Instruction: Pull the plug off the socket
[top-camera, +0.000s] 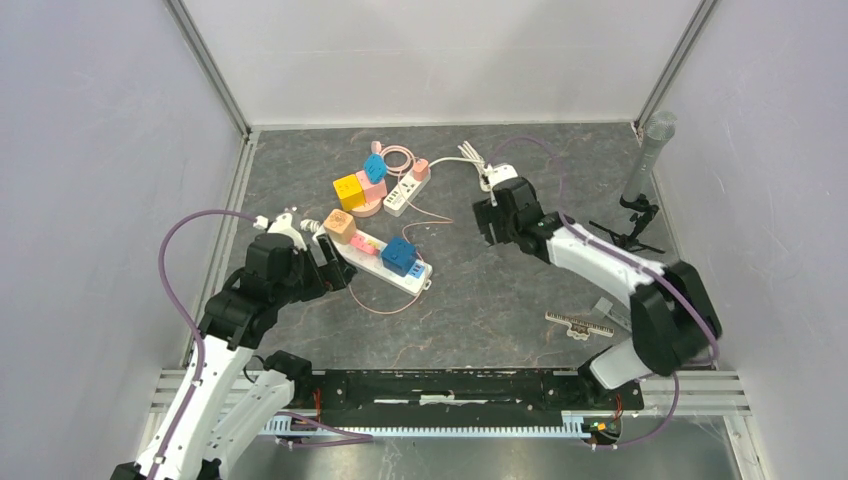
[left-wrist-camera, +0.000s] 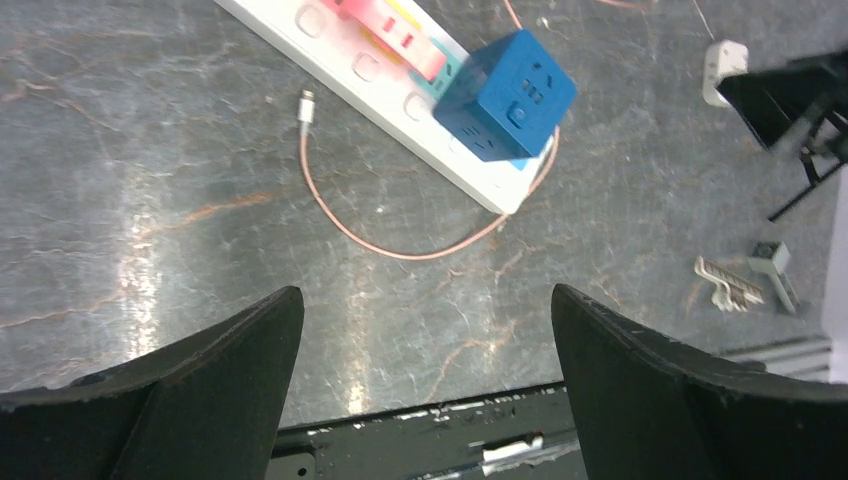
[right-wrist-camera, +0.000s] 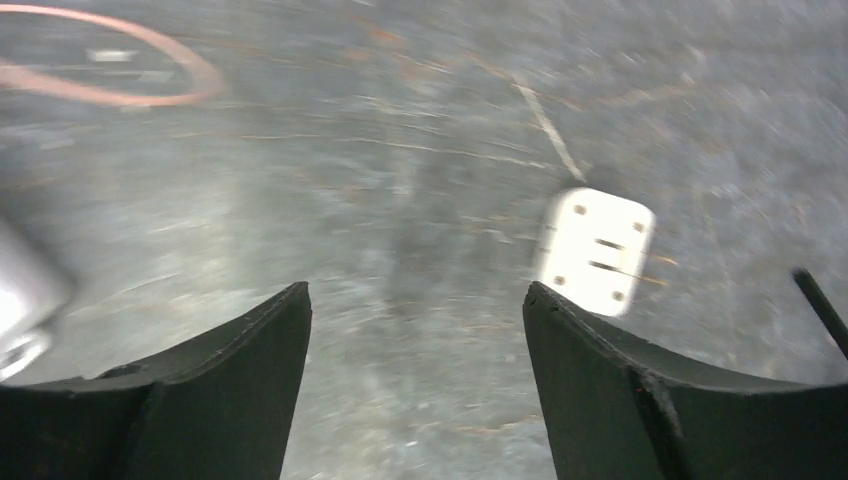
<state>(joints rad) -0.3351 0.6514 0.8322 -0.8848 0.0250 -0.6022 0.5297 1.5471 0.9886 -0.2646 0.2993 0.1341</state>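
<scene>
Camera above: left gripper (top-camera: 338, 268) beside near power strip (top-camera: 375, 258), blue cube plug (top-camera: 400, 256) seated on it; right gripper (top-camera: 490, 222) well apart.
Left wrist: jaws spread, empty; we should straddle the plug, pull straight.
Right wrist: blurred, jaws spread, empty; could pin the power strip.

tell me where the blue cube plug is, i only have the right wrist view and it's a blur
Observer: The blue cube plug sits on the end of the near power strip, left of centre in the top view.
Operator: is the left claw on it
Observer: No. The left claw is open and holds nothing, with the cube ahead of it.
Operator: any other strip out there
Observer: Yes, a second strip lies farther back, with a yellow cube to its left.
</scene>
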